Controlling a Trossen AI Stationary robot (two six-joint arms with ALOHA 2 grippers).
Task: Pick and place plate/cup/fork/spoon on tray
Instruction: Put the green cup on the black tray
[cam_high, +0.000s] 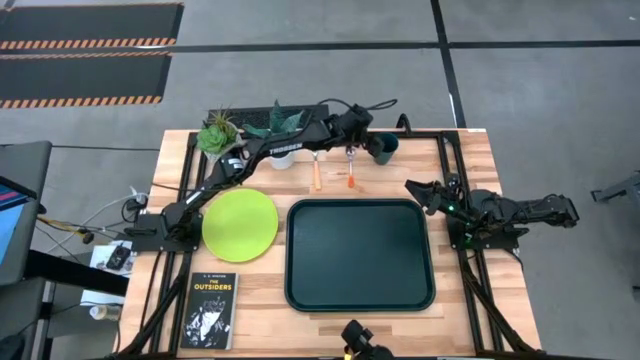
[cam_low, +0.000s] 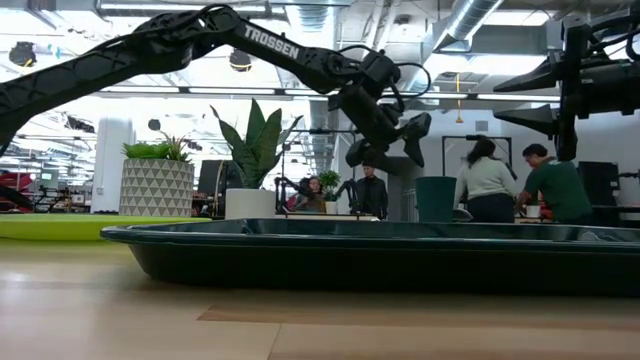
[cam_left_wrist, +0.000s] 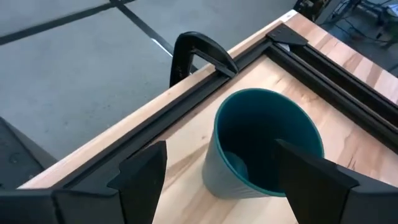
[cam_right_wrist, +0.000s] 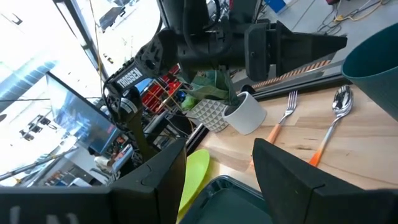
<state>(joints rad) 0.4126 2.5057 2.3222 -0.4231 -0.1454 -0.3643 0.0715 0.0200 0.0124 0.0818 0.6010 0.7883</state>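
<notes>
left fingers (cam_left_wrist: 217, 177): mine, spread wide, one either side of the cup (cam_left_wrist: 261, 146), not touching it, nothing held. In the high view my left gripper (cam_high: 370, 146) sits at 12 o'clock of the tray, reached to the table's far edge.
cup: dark teal, upright, empty, far side of the table near the black edge rail, about 1 o'clock from tray centre. In the low view the fingers hang just above its rim, so I judge no grip yet.
right fingers (cam_right_wrist: 217, 168): mine too, half open, empty, waiting at 3 o'clock of the tray, off its right rim, pointed toward the cutlery.
tray (cam_high: 360, 255): dark green, table centre, nothing on it.
plate (cam_high: 240, 225): lime green, flat on the table at 9 o'clock of the tray, close beside its left rim, not on it.
fork (cam_high: 315, 172): yellow-orange handle, at 12 o'clock, just beyond the tray's far rim, left of the spoon.
spoon (cam_high: 351, 170): red-orange handle, beside the fork, between it and the cup.
step: pre-grasp on the cup; my guess is the task is at its start, all four items off the tray.
next: lower around the cup wall, close, lift, carry toward 6 o'clock over the rim, set it upright.
risk: thin tapered wall, could tip or slip if pinched off-centre.
</notes>
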